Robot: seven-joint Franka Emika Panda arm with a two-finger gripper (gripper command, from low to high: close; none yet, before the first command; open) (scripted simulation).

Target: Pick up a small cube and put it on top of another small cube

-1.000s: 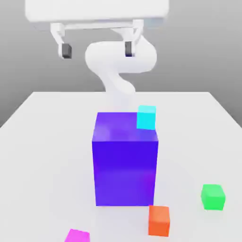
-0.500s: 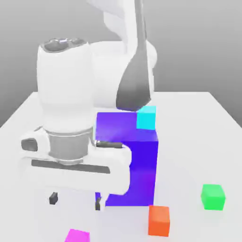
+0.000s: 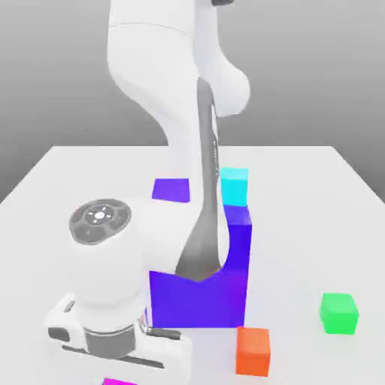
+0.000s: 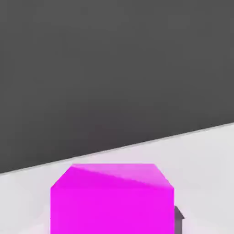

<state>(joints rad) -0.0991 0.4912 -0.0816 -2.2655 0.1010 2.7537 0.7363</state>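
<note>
The small cube [image 4: 112,199] is plain magenta-pink and sits on the white table, close in front of the hand camera. My gripper [image 4: 112,225] straddles it, and one dark fingertip [image 4: 178,215] presses against its side, so the jaws are shut on it. In the exterior view my white hand [image 3: 113,331] is down at the table's near edge on the exterior view's left. A sliver of the small cube [image 3: 116,382] peeks out beneath it. The fingers are hidden there.
A big blue-purple block [image 3: 222,297] stands just beside my hand with a cyan cube [image 3: 234,186] on its far top corner. An orange cube [image 3: 253,350] and a green cube [image 3: 338,313] lie on the table [image 3: 323,218] towards the exterior view's right.
My hand has come down from high above the table onto the magenta cube at the near left. The jaws, wide apart before, have closed in on the cube.
</note>
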